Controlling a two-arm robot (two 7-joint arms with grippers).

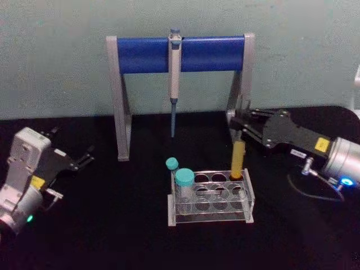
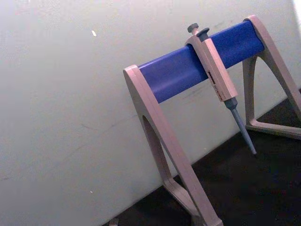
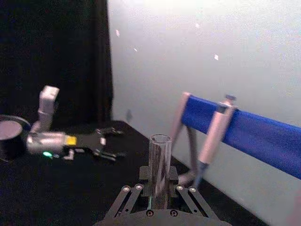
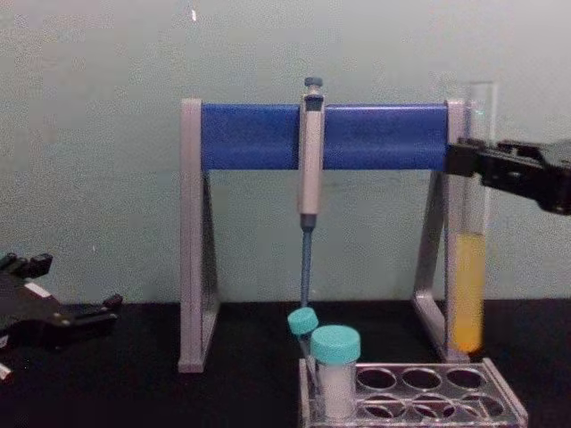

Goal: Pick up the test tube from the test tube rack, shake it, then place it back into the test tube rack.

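**Item record: test tube in the grasp, over the rack**

Surface (image 1: 112, 236): black, carrying everything listed; 
stand (image 1: 146, 54): grey legs and blue crossbar, set along the far edge; 
right pincer (image 1: 239, 128): reaches in from the right edge, clenched on the upper part of the test tube, close in front of the stand's right leg; 
left pincer (image 1: 79, 160): parked low by the left edge, fingers spread, grasping nothing; 
test tube rack (image 1: 214, 211): clear tray with round holes, mid-surface toward the near edge; 
pipette (image 1: 175, 73): hangs from the crossbar, tip down, well apart from the tube; 
test tube (image 1: 238, 157): upright, uncapped, yellow liquid in its lower half; in the chest view its base hangs just above the rack's far right hole, so it looks barely out of the rack; 
vials (image 1: 184, 180): two, teal-capped, at the rack's left end.

Stage, as judged: the pick-up looks nearly complete; the shake and the return are not yet done.

Hazards, as judged: 
- the open mouth could let liquid spill if the shake is broad or tilts the tube; 
- smooth glass may slide through the pincer under a brisk shake; 
- the stand's right leg is near, so a sideways swing could knock glass on it; 
- on the return, a base off-centre could catch the hole's rim and shift or tip the light rack.
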